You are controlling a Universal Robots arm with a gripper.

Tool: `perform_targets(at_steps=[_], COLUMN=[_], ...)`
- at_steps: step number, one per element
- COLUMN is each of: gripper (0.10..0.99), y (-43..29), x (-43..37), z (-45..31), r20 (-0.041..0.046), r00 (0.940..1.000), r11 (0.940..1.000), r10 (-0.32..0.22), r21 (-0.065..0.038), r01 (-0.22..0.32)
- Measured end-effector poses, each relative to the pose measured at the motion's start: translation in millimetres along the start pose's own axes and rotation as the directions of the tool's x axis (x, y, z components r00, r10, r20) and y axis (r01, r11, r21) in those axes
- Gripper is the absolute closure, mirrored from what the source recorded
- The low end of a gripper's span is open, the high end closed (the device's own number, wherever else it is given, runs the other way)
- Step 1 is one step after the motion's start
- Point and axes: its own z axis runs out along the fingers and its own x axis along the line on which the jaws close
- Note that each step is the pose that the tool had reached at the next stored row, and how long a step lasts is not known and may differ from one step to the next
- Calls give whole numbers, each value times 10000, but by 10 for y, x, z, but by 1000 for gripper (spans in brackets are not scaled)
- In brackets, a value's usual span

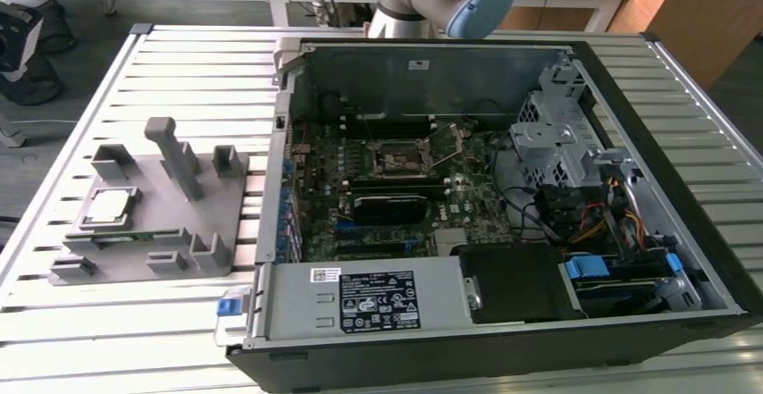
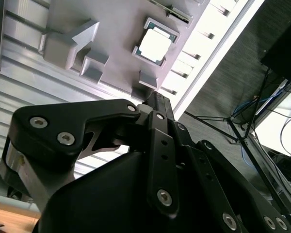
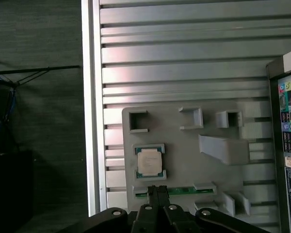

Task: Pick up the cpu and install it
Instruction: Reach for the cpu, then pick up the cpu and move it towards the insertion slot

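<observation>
- Plainly, the claw [image 3: 158, 190] carries nothing. Its two fingers look pressed together with no gap, though the first wrist view catches little more than their tips, so I say that with some caution.
- The cpu [image 3: 149, 162] lies flat just ahead of the claw's tips and lower down, near them but not touched.
- It rests in a shallow seat of the grey holder [image 3: 184, 160], which stands on the slatted table [image 3: 184, 48].
- Handling, as a judgement: the chip should be light, stiff and thin. Its smooth metal top would likely slip under a loose or skewed grip. The underside is probably delicate, so it wants to be kept level and neither scraped nor dropped.
- The best hold looks to be on two opposite edges, along the sides that the seat's corner blocks leave free, not on the flat top.
- The chip is a small square with a pale silver-grey lid that glints under the light and a thin greenish border around it.
- Well away from the claw, the open computer case [image 1: 477, 63] lies beside the holder, and the motherboard socket [image 1: 399, 155] inside it has no chip seated.
</observation>
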Motion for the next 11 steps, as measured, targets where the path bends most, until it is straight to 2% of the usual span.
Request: perform_targets(at_steps=[6,11], gripper=[980,980], y=[-4,-5], x=[51,60], z=[5,13], r20=[-2,-8], r00=[10000,10000], r11=[10000,10000], r10=[0,0], r21=[-1,1], r01=[0,0])
